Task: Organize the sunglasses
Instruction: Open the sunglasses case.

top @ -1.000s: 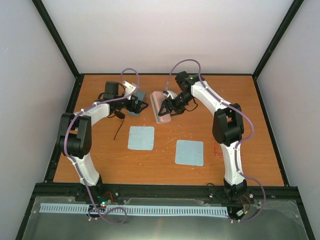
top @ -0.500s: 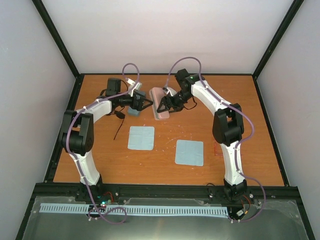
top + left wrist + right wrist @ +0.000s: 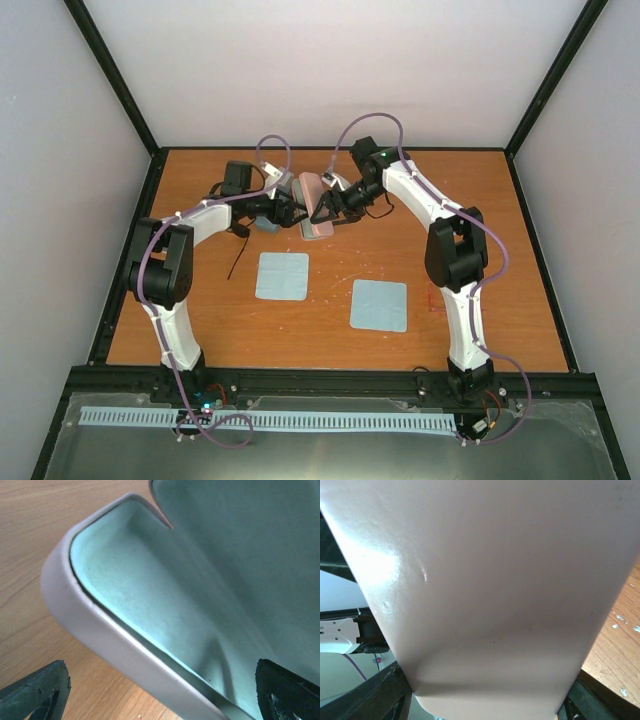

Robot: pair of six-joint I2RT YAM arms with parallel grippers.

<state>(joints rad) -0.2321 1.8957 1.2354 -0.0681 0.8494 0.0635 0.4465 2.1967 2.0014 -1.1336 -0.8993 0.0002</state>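
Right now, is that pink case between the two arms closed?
No, the left wrist view shows the pink case with its lid lifted away from the base, baring the pale green lining.

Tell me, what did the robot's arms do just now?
The left arm's fingers swung right to the open oblong pink case and stand wide at its mint-lined rim. The right arm's fingers, clamped on that case, nudged it toward the back and slightly left. The two square light-blue cloths and the thin black sunglasses stayed put.
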